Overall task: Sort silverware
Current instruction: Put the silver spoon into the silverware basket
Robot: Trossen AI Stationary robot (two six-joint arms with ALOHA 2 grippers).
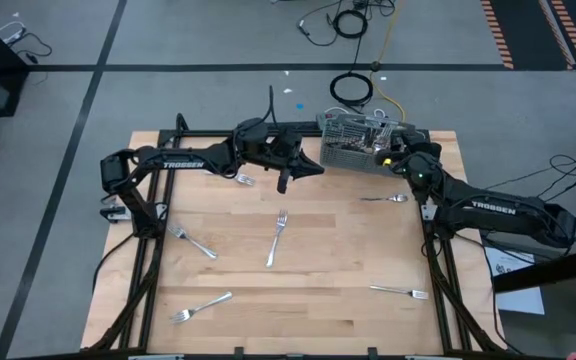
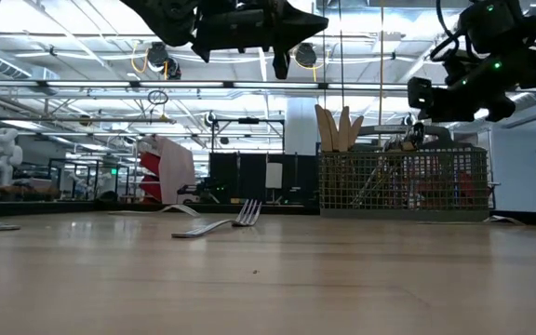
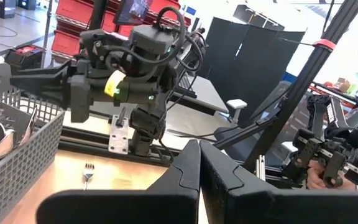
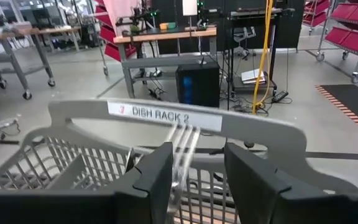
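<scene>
Fingers of the right gripper [image 4: 194,180] stand partly apart over the grey caddy [image 1: 353,148], a fork [image 4: 180,158] between them, tines up, long axis upright; whether it is gripped I cannot tell. Beside the caddy, the left gripper [image 1: 284,183] hangs pinched shut, empty. Some silverware already stands inside. Farther out, about six forks [image 1: 277,240] lie flat, pointing various ways, unsorted.

1. Both arms are dark, near-black, with chunky jointed housings.
2. Each forearm carries white "TROSSEN" lettering.
3. The left gripper [image 3: 199,180] has two flat, angular black fingers.
4. Behind the right gripper [image 4: 194,177], black cables loop over its wrist, beside a yellow label and small green lights.
</scene>
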